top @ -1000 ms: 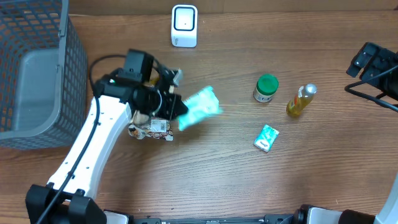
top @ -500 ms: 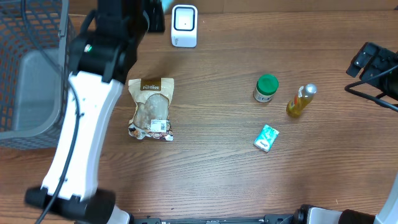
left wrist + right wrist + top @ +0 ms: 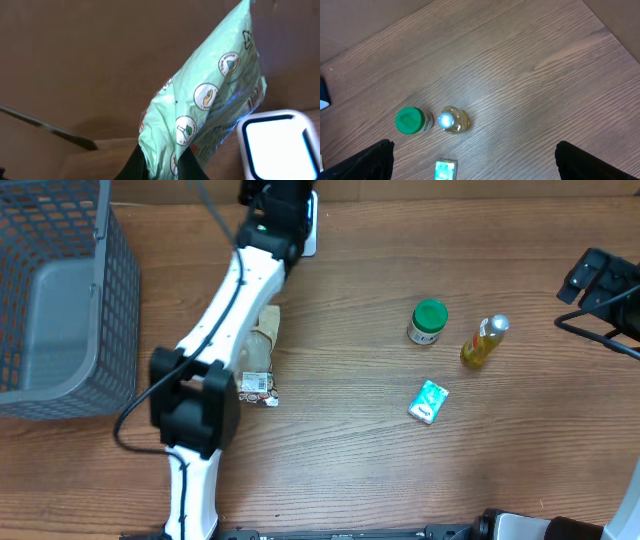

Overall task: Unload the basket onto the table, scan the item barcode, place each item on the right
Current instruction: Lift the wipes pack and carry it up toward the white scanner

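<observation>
While the pouch (image 3: 210, 100) is clamped at its lower end by the left gripper (image 3: 161, 165), it is held upright just beside the scanner (image 3: 280, 145), at the far edge of the table (image 3: 360, 450). The right gripper (image 3: 473, 145) is spread wide and empty above the bottle (image 3: 451, 120) and jar (image 3: 410, 121). A brown bag (image 3: 262, 340) is partly hidden under the left arm (image 3: 235, 290).
</observation>
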